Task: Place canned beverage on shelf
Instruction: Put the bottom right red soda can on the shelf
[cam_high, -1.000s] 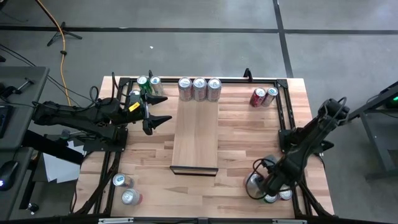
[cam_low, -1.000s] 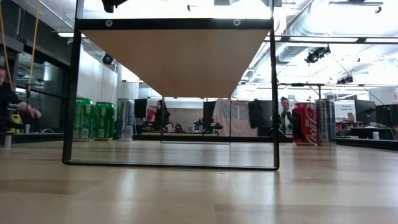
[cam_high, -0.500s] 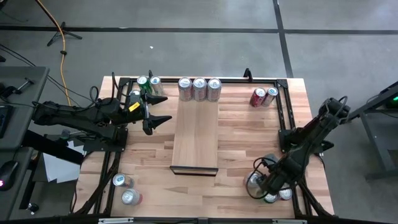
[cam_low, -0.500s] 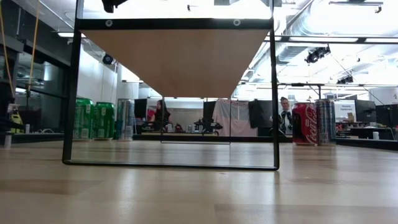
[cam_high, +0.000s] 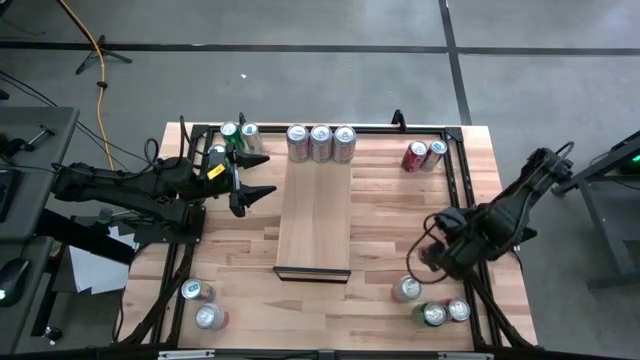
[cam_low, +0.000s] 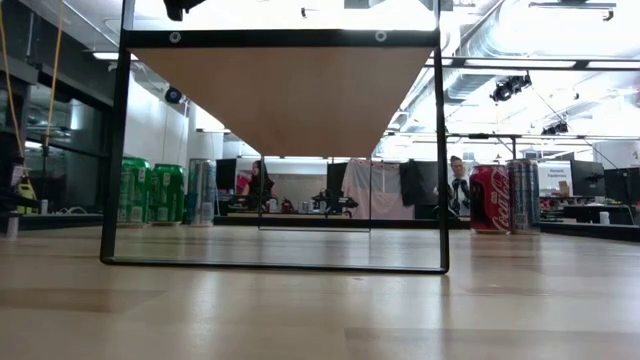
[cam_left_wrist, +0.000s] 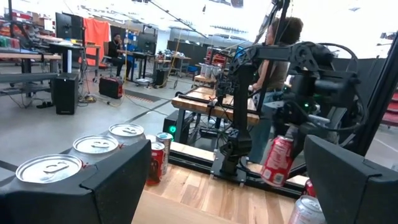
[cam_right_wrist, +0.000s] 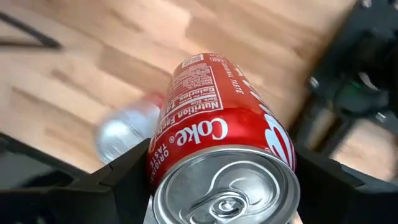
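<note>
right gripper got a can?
Yes, in the right wrist view the right gripper has its fingers either side of a red Coke can, lifted off the table.

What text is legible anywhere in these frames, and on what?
"Coke": side of the red can held in the right gripper.
"Nutrition Facts", "Calories": panel on the same can; the smaller print there is too small to read.
Red can and silver can in the low view: lettering blurred, unreadable.
Green cans: labels unreadable.
Can tops on the shelf: no text readable.
</note>
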